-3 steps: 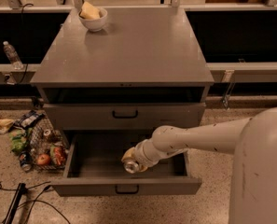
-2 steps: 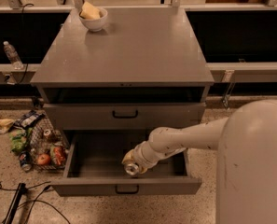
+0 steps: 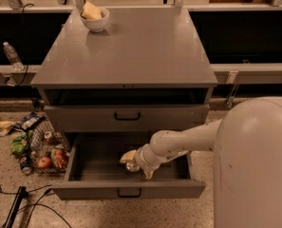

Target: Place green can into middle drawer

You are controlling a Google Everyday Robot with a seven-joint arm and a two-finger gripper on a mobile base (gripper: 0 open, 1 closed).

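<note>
Moved since the earlier frames: robot body (image 3: 254, 165), now filling more of the right side. The gripper has hardly shifted and remains low inside the drawer.

1. Gripper (image 3: 138, 165): at the end of the white arm (image 3: 188, 139), which reaches in from the right. It sits over the drawer floor near the middle and is open over the green can.
2. Green can (image 3: 132, 167): under the open gripper, within the drawer's outline. Only a shiny silver end shows.
3. Middle drawer (image 3: 169, 189): the cabinet's lowest, pulled out, with its black handle (image 3: 129, 193) on the front panel.
4. Upper drawer (image 3: 126, 118): one level higher, pushed in.
5. Cabinet top (image 3: 131, 51): carries a white bowl (image 3: 95, 22) at the back left corner.
6. Floor, left of the cabinet: a wire basket (image 3: 41, 148) of mixed packets and cans, with a water bottle (image 3: 11, 55) on the ledge further back.

Progress: the carry and the descent into the drawer look complete. Drawing the arm out is judged to remain.

Not determinable:
- the can's green printed side, which the wrist covers;
- the drawer's right inner part, which lies behind the arm;
- the floor right of the cabinet, which the robot body blocks;
- the yellowish contents of the bowl.
</note>
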